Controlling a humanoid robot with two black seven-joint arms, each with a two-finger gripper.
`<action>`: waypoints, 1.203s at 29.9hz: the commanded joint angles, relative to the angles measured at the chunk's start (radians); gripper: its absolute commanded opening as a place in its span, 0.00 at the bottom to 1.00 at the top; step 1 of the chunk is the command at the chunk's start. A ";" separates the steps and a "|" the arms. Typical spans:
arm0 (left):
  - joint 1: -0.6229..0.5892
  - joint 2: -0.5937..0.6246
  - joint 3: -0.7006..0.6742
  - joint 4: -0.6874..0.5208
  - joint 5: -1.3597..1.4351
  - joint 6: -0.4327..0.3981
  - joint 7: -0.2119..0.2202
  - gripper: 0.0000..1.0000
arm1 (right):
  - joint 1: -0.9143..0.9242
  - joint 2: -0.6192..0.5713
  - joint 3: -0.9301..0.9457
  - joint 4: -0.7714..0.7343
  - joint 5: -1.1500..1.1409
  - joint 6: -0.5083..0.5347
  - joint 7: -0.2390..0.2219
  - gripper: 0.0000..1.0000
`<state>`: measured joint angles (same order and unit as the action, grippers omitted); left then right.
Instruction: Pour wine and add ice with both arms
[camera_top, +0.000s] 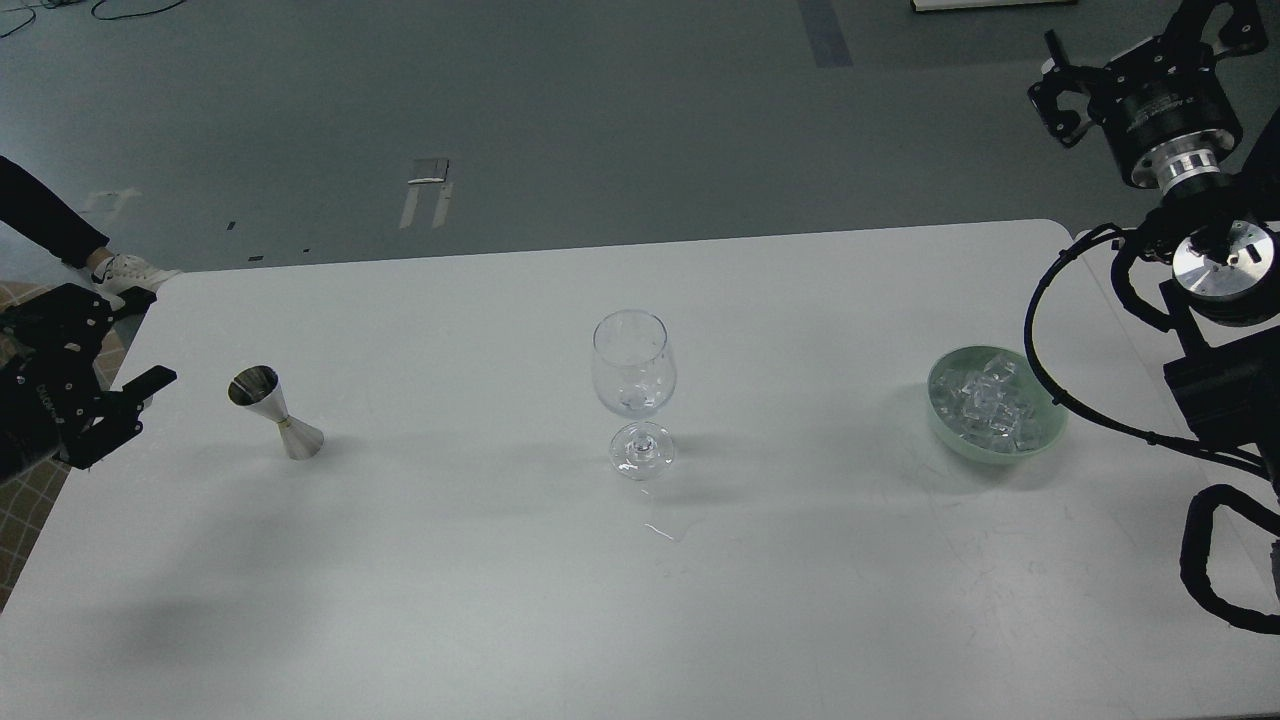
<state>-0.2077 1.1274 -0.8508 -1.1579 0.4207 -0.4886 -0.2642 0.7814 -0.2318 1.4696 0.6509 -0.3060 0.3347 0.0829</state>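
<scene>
The left end effector (135, 400) hangs at the left edge of the tabletop (500, 600), its two fingers parted and holding nothing; the steel jigger (275, 412) stands upright just beside it, apart from the fingers. The wine glass (633, 375) stands upright mid-table, and a cube or two seems to lie in its bowl, though through clear glass I cannot be sure; whether it holds any liquid I cannot tell either. The ice (988, 402) lies heaped in the pale green bowl (1040, 435) at the right, well apart from the glass. The right end effector (1060, 90) is raised high at the upper right, beyond the table's far corner, fingers spread and empty.

Neither arm holds anything, so the moment reads as a pause between steps or the close of the task; if more ice is wanted, the right arm must come down over the bowl, close on one cube, carry it across to the glass and release it above the rim without knocking the stem; a slippery cube is the likely trouble.
</scene>
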 joint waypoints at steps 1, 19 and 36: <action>0.022 0.002 -0.001 0.009 -0.029 0.000 -0.003 0.94 | 0.001 -0.009 0.000 0.001 -0.001 0.000 -0.002 1.00; 0.224 -0.017 0.007 0.015 -0.583 0.000 0.007 0.97 | -0.007 -0.014 -0.003 -0.002 -0.001 0.000 -0.002 1.00; 0.292 -0.210 0.007 0.004 -0.583 0.000 -0.078 0.86 | -0.022 -0.015 -0.014 -0.005 -0.002 0.000 -0.023 1.00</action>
<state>0.0812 0.9382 -0.8449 -1.1485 -0.1609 -0.4887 -0.3722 0.7695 -0.2469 1.4577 0.6448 -0.3069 0.3342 0.0601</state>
